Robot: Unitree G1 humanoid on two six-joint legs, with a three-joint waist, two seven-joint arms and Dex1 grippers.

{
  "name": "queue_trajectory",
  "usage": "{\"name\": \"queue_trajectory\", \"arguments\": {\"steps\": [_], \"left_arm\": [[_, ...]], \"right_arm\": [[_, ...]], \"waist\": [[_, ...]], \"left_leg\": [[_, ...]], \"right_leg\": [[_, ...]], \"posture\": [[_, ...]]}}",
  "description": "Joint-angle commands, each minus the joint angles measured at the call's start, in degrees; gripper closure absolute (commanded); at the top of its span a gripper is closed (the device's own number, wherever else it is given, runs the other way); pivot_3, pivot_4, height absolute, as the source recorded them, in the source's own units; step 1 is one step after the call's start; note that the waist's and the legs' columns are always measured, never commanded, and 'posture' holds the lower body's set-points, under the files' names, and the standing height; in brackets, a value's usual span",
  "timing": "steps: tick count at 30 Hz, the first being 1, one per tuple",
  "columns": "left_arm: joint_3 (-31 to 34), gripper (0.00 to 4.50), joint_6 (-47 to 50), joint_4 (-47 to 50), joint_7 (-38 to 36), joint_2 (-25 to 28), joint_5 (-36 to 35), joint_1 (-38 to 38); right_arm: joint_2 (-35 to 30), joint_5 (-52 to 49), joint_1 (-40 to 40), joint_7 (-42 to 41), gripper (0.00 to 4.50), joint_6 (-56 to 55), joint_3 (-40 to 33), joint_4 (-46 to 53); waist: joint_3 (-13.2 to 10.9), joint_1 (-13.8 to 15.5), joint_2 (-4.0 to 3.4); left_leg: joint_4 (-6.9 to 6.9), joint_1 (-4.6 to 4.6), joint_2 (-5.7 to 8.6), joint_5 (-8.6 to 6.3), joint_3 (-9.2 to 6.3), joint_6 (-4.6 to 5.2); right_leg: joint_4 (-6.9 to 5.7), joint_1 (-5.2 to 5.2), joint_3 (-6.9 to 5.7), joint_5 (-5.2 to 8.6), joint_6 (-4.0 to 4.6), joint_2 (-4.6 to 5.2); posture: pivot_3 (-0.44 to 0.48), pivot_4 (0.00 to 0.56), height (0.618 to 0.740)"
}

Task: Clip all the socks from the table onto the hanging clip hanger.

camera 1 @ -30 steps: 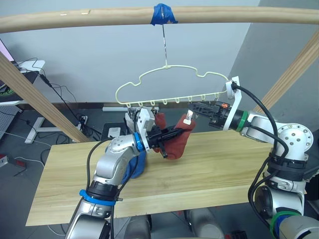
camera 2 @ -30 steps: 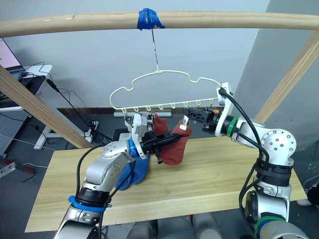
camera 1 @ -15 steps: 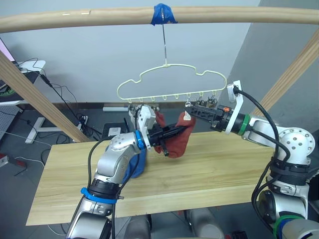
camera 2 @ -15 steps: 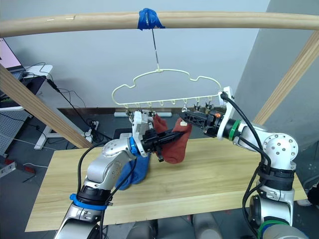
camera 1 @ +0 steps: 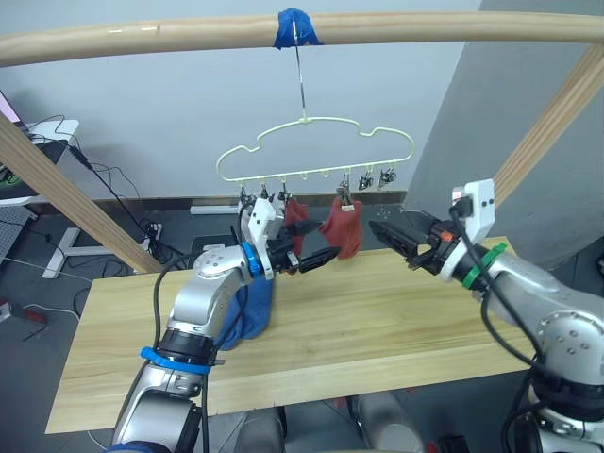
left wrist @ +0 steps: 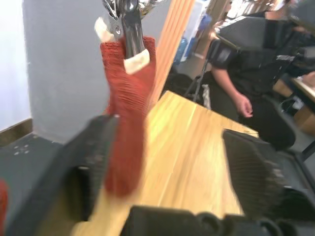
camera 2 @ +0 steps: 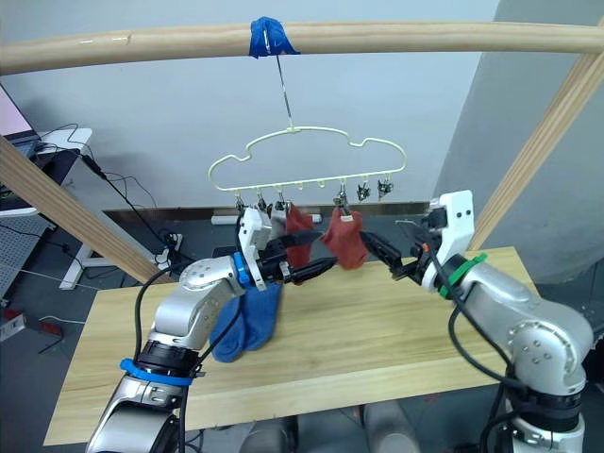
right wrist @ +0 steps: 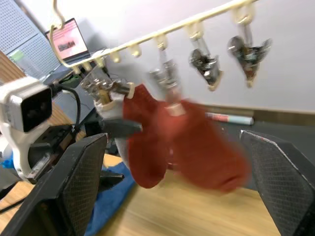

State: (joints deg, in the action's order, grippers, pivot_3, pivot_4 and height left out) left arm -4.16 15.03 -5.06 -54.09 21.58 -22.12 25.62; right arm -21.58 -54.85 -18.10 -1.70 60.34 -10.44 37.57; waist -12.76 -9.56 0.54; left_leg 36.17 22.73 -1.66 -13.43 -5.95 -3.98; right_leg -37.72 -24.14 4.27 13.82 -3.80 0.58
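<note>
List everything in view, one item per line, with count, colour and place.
Clip hanger: one, pale yellow, hanging by its hook from the wooden pole.
Pole: one, pale wood, across the top, with blue tape where the hook hangs.
Rust-red socks: two, clipped side by side on the hanger.
Free clips: two, grey, at the hanger's right end.
Blue socks: seemingly two, lying on the table.
Table: one, light yellowish wood.
Person: one, in dark clothes, seated beyond the table in the left wrist view.
Left gripper: fingers open, beside the red socks.
Right gripper: fingers open, just right of the red socks.
</note>
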Motion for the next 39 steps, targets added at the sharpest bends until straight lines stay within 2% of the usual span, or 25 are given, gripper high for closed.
{"name": "queue_trajectory", "arguments": {"steps": [1, 6, 10, 14, 21, 24, 27, 39], "left_arm": [[3.19, 0.02, 3.19, 10.40, -1.71, 3.80, -4.58, -4.12], [7.60, 0.02, 9.16, 21.32, -1.85, 8.16, -12.17, -9.24], [9.01, 0.02, 11.10, 26.28, -1.46, 10.69, -14.49, -11.96], [10.22, 0.00, 13.23, 31.00, 0.50, 11.64, -16.81, -14.98], [9.97, 0.00, 14.70, 34.56, 4.70, 10.72, -17.81, -15.40], [9.84, 0.00, 15.41, 36.05, 6.18, 10.46, -18.72, -15.37], [9.67, 0.00, 15.26, 36.44, 6.98, 10.53, -18.82, -15.45], [9.42, 0.00, 15.01, 36.88, 8.69, 10.36, -18.95, -15.45]], "right_arm": [[1.59, 9.22, 1.90, 1.23, 0.00, -7.56, 7.00, 4.65], [3.72, 20.14, 2.24, 3.05, 0.00, -15.04, 12.25, 3.86], [5.72, 24.62, 2.08, 2.75, 0.00, -18.36, 14.38, 2.33], [6.67, 30.59, 0.68, 2.25, 0.84, -21.34, 17.50, -1.02], [9.36, 37.37, 0.11, 1.89, 0.84, -26.36, 18.47, -6.91], [10.68, 39.28, -0.32, 1.28, 1.49, -28.11, 18.62, -9.13], [11.52, 41.35, -1.21, 0.73, 2.54, -29.74, 18.83, -11.21], [14.72, 46.82, -4.32, -0.29, 2.54, -33.83, 18.12, -18.13]], "waist": [[0.00, -0.27, 0.00], [-0.04, 0.02, 0.00], [-0.04, 0.27, 0.01], [-0.06, 0.38, 0.05], [-0.07, 1.13, 0.06], [-0.08, 1.54, 0.07], [-0.08, 1.63, 0.07], [-0.08, 1.71, 0.07]], "left_leg": [[-0.02, -0.01, -0.01, 0.00, 0.00, 0.00], [-0.04, 0.02, -0.03, 0.00, -0.01, -0.01], [-0.04, 0.01, -0.03, 0.00, -0.01, -0.01], [-0.04, 0.00, -0.03, 0.00, 0.01, -0.01], [-0.07, -0.01, -0.04, 0.00, -0.01, -0.01], [-0.07, -0.01, -0.04, 0.00, 0.00, -0.01], [-0.08, 0.00, -0.04, 0.00, 0.00, -0.01], [-0.08, -0.01, -0.04, 0.00, -0.01, -0.01]], "right_leg": [[0.00, 0.00, 0.00, 0.01, 0.02, 0.00], [0.01, -0.05, 0.00, 0.03, 0.04, -0.01], [0.03, -0.04, 0.00, 0.04, 0.06, 0.00], [0.03, -0.05, 0.01, 0.05, 0.08, 0.00], [0.01, -0.05, -0.02, 0.07, 0.12, -0.01], [0.02, -0.06, -0.01, 0.07, 0.12, 0.00], [0.02, -0.06, -0.01, 0.08, 0.13, 0.00], [0.01, -0.06, -0.03, 0.08, 0.14, 0.00]], "posture": [[-0.202, 0.214, 0.740], [-0.185, 0.216, 0.740], [-0.179, 0.218, 0.740], [-0.166, 0.220, 0.740], [-0.141, 0.219, 0.740], [-0.133, 0.216, 0.740], [-0.125, 0.212, 0.740], [-0.104, 0.202, 0.740]]}}
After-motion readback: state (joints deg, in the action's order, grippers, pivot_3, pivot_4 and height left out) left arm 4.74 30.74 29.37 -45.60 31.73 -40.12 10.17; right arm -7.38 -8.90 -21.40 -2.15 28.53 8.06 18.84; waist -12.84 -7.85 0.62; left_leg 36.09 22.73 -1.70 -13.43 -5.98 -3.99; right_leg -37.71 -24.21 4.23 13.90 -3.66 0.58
